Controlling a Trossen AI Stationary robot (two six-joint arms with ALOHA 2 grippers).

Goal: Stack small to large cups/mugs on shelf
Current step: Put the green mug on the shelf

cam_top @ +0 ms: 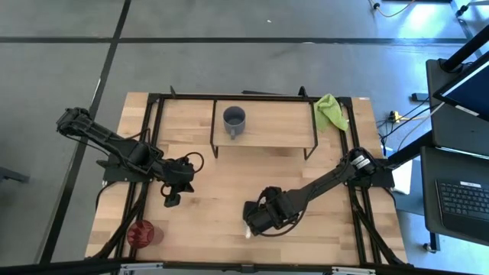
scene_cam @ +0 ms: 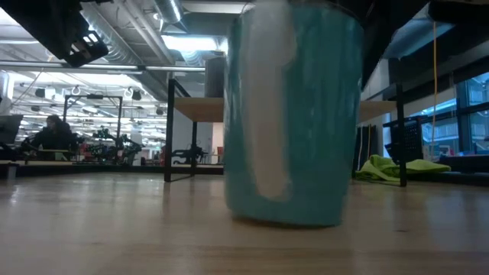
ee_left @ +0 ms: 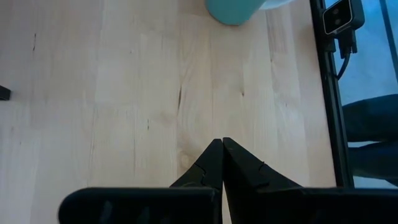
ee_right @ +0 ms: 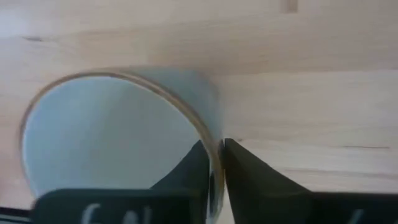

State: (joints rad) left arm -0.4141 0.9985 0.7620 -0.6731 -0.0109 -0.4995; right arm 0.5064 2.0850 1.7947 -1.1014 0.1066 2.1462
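The mid-size mug shows pale teal with a white handle. It stands upright on the table near the front edge, mostly hidden under my right gripper, which is shut on its rim. The small dark grey mug stands on the left part of the light-wood shelf at the far side. The red tumbler stands at the near left corner. My left gripper is shut and empty above the table, right of the tumbler. My right gripper pinches the mug's wall at the rim, with one finger inside the mug and one finger outside. The fingers come from above, pointing down. The mug stays upright with its base on the table.
A green cloth lies at the far right, beside the shelf's right end. The black metal frame runs along the table's edges. Bare wood lies between the shelf and both grippers. A person sits far off in the room.
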